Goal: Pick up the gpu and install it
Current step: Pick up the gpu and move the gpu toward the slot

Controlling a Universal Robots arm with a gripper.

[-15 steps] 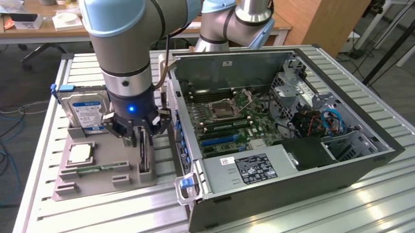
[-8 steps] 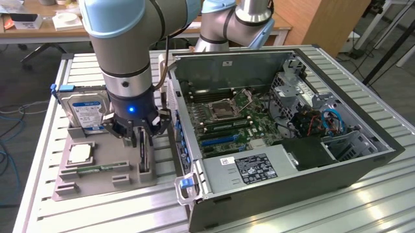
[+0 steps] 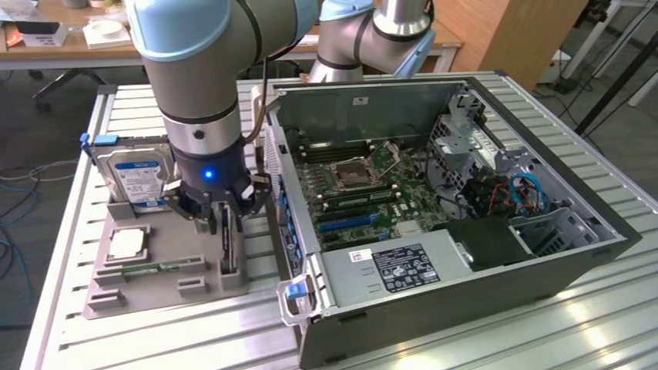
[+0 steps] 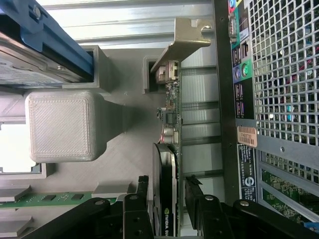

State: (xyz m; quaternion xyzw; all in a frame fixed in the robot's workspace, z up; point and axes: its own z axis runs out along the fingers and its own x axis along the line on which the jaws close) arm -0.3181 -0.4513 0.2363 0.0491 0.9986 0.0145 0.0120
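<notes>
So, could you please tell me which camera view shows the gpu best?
The wrist view: the gpu stands on edge in the grey holder, its silvery bracket, board edge and black fan plain, flanked by the open claw. In the exterior view the gpu is just a thin dark sliver beneath the claw.

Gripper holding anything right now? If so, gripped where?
Nothing is held. The gripper has its jaws open either side of the gpu, at its fan end, with the card standing on edge in the grey holder.
</notes>
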